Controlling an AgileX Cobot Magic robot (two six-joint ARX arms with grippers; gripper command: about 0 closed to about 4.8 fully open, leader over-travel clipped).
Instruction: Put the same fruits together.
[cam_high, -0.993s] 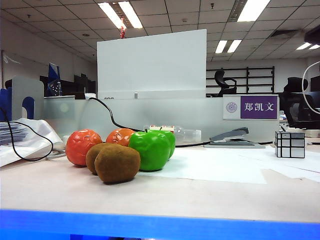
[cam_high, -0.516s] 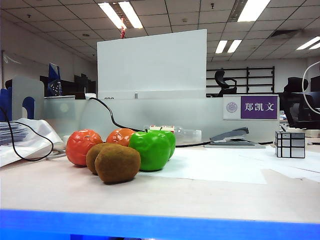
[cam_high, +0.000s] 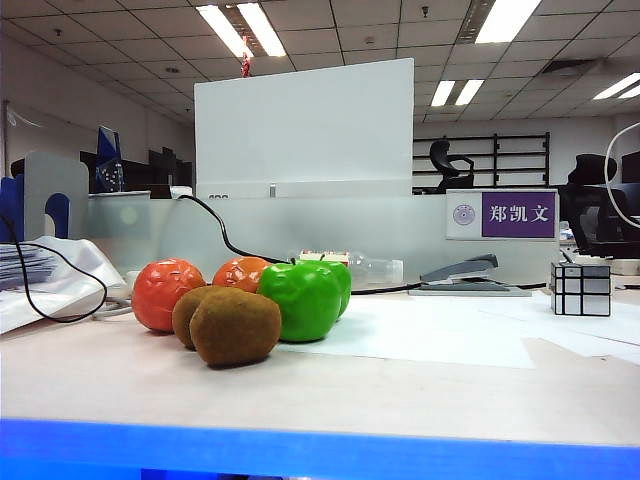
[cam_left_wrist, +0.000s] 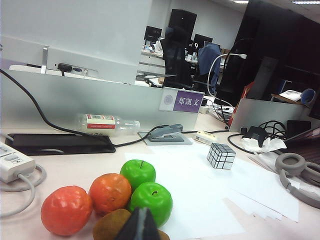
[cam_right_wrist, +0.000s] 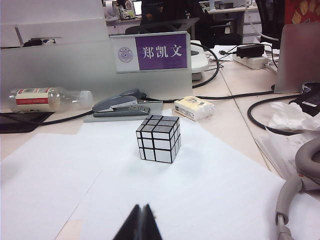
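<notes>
All six fruits are sitting bunched together on the worktop (cam_high: 420, 400), towards the left side of the exterior view. The two oranges, the larger-looking one (cam_high: 167, 294) and its partner (cam_high: 238, 272), are lying side by side at the back left of the group; the two green apples, front (cam_high: 299, 300) and rear (cam_high: 339, 283), are pressing together on the right; and the two brown kiwis, the near one (cam_high: 235, 326) and the one half hidden behind it (cam_high: 188, 315), are resting in front, touching each other. The left end effector (cam_left_wrist: 139, 226) is hanging well above the table in front of the kiwis, outside the exterior view, its dark fingers clenched to a point with nothing between them. The right end effector (cam_right_wrist: 140, 224) is hovering short of the white paper sheet (cam_right_wrist: 165, 190), likewise pinched closed and holding nothing, pointing towards the silver mirror cube (cam_right_wrist: 158, 138), which is standing well apart from the fruits. Behind the cube, a grey stapler (cam_right_wrist: 122, 106) is lying near a purple name plate (cam_right_wrist: 152, 52), and a plastic bottle (cam_right_wrist: 47, 99) is lying on its side (its label is too blurred to read).
</notes>
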